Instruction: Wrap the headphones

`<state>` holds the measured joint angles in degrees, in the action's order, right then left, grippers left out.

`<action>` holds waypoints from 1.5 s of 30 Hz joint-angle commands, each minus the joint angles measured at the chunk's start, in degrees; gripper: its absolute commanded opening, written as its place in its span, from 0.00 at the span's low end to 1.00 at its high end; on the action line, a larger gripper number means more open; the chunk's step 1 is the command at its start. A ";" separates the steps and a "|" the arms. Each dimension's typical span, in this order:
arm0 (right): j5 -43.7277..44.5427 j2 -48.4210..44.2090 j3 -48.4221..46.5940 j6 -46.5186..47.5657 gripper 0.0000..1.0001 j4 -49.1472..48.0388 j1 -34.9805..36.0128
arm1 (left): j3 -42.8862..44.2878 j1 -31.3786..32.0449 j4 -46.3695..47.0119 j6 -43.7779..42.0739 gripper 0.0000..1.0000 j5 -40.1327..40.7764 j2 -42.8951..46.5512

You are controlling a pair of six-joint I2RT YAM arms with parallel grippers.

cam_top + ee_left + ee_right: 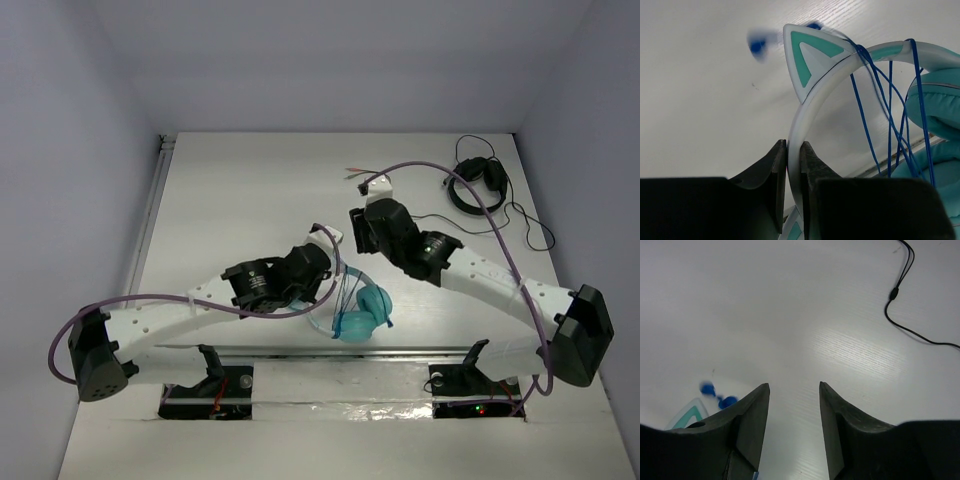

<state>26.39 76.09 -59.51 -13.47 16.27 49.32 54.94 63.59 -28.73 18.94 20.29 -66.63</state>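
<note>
The teal headphones (365, 312) with a white headband are held up near the table's front edge. My left gripper (328, 268) is shut on the white headband (812, 100), just below a cat ear (807, 55). The thin blue cable (890, 115) runs in several loops across the headband and the teal ear cup (937, 105). Its blue plug (757, 46) hangs loose and blurred; it also shows in the right wrist view (727, 401). My right gripper (358, 230) is open and empty above bare table, just behind the headphones (687, 416).
Smaller black headphones (475, 182) lie at the back right, their black cable (520, 215) trailing over the table and into the right wrist view (897, 295). The end of that cable, with one red and one grey-green plug, lies at the back middle. A metal rail (400, 350) runs along the front edge.
</note>
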 commanded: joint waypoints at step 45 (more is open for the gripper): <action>-6.09 -46.30 27.07 -23.35 0.06 -8.01 -0.37 | 2.81 -27.02 34.00 6.02 0.00 3.62 -25.12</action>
<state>21.63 30.02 -32.93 -35.66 11.51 49.08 58.76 38.74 -2.20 23.68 24.25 -92.71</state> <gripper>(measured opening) 0.057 0.092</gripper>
